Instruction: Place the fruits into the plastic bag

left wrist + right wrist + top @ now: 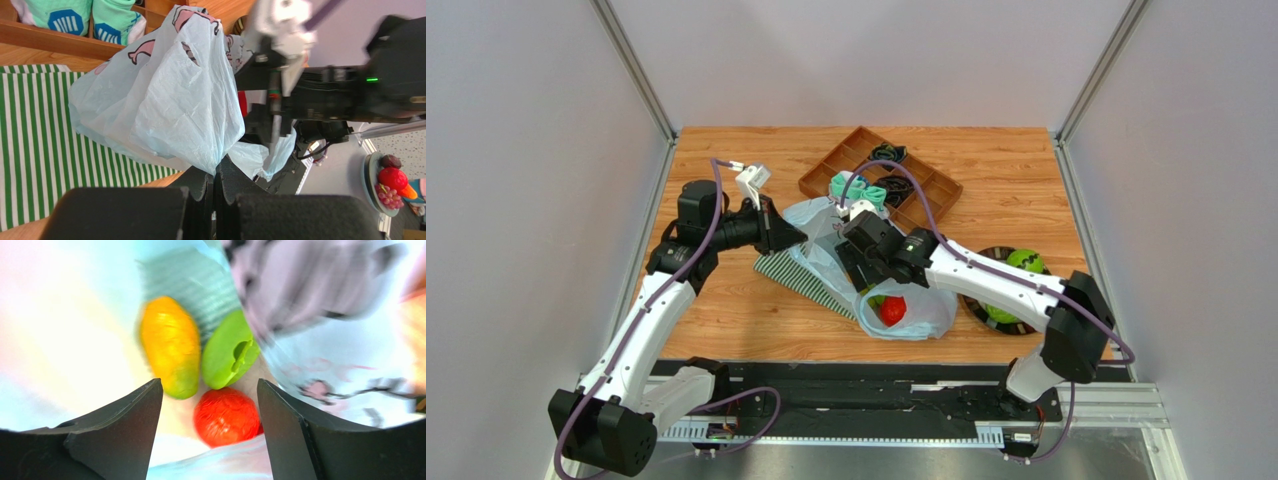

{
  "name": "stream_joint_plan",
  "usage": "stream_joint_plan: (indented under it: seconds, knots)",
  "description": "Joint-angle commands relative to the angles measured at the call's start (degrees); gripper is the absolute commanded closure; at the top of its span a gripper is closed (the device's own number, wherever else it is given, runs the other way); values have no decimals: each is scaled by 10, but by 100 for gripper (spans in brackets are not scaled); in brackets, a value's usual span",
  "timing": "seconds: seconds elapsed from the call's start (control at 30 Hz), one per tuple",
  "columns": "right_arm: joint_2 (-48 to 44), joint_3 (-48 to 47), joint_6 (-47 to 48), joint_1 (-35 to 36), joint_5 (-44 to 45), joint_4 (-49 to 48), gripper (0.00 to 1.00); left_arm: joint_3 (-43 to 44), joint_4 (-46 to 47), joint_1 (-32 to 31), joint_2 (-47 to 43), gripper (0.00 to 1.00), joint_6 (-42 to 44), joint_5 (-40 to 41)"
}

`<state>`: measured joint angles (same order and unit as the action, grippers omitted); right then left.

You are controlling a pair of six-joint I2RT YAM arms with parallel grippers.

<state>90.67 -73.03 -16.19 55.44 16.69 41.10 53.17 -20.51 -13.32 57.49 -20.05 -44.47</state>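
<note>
Red fruit [227,416] in plastic bag [60,330] — just beyond parted right tool [209,385].

- Light-brown wooden plank table [726,310].
- Brown compartmented tray [824,176], far middle.
- Green-and-white striped cloth [798,278], centre.
- Pale-blue translucent plastic bag [923,312], lower end on the wood.
- Dark round plate [972,303], right side.

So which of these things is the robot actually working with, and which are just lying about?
Part of the job:
plastic bag
inside it: yellow-orange fruit, green fruit, red fruit
round green fruit, outside the bag on the right

Just lying about:
striped cloth
teal socks
brown tray
</note>
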Motion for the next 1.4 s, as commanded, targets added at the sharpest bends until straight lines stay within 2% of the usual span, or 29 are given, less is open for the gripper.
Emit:
stream_joint_plan:
  seconds: [0.0,0.2,0.37,0.43,0.5,0.63,0.7,0.77,1.03,1.23,1.37]
  knots:
    - [-89,-44,15,15,29,3,27,7,11,6,-5,100,9,-3]
    - [-200,-33,40,14,78,-3,26,6,11,8,-4,100,8,-1]
    - [-278,1,68,6,199,-9,16,7,10,9,-2,100,7,0]
    - [-302,15,62,-20,213,9,14,7,9,9,-1,100,7,0]
    - [-326,33,52,-42,208,24,14,7,10,9,0,100,8,-1]
    - [-368,80,34,-134,169,23,10,6,13,9,-2,100,7,-3]
    - [-379,98,25,-170,136,21,7,6,12,9,-2,100,6,-3]
    - [-387,124,12,-219,114,20,0,5,12,9,-1,100,6,-3]
    - [-340,185,-58,-403,18,20,0,5,13,9,-1,100,6,-1]
    - [-297,217,-93,-487,19,7,0,5,11,9,-1,100,8,3]
    - [-285,236,-100,-541,-9,-13,0,6,9,9,0,100,8,3]
